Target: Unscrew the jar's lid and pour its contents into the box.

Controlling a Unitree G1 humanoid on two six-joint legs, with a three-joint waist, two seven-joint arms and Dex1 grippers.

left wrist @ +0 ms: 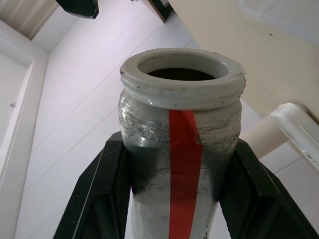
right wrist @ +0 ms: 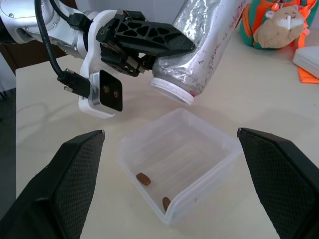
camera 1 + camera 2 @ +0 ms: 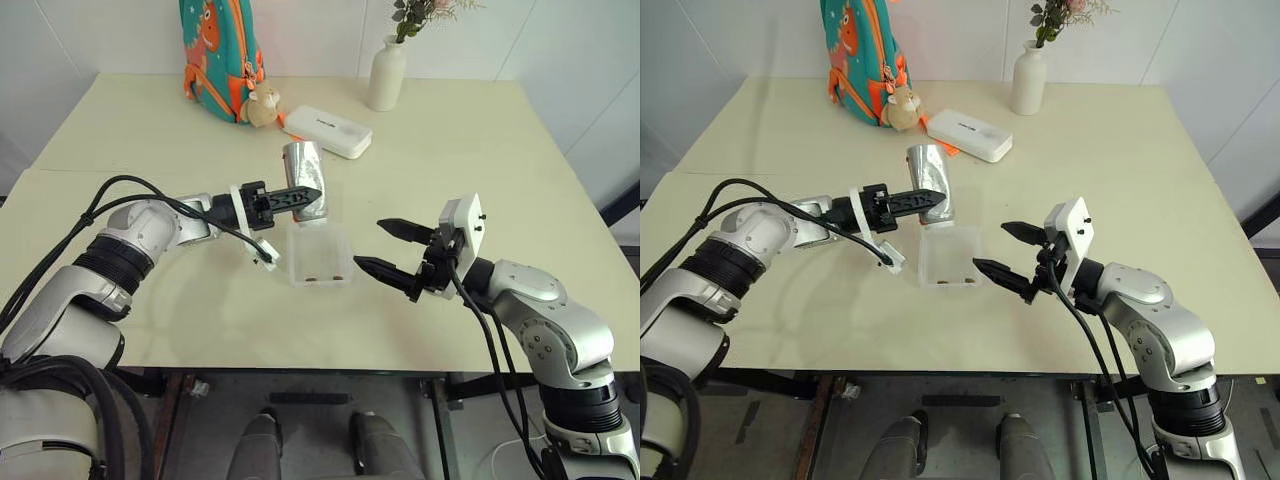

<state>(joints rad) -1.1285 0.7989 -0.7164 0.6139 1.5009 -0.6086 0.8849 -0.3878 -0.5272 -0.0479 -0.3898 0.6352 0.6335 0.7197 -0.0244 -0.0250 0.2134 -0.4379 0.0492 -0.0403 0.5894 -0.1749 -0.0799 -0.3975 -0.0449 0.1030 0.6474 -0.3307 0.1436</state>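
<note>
White tiled walls behind a pale cream bench (image 3: 480, 160); along its far edge a bright child's backpack (image 3: 220, 55) with a small plush toy, a white oblong case (image 3: 328, 131) and a white vase (image 3: 386, 73) holding a sprig, all well apart from the work and plainly set aside.

Near the middle, the box (image 3: 320, 255) sitting flat on the bench, open side up to catch whatever falls. Two small brown bits of the contents (image 2: 143, 179) already lying in its near corner.

Just above the box's far edge, the jar (image 3: 307, 178) clamped across its body by the left end effector (image 3: 300, 196), tipped steeply so the open mouth slants down over the box. Mouth bare of any lid, hence the unscrewing judged done and the pouring in hand. In the left wrist view, rim uncovered and a red stripe down the side between the two black fingers.

To the other side of the box, the right end effector (image 3: 392, 248) hanging spread wide and holding nothing, level, near the box but not touching it; probably kept clear so as not to block the pour.
</note>
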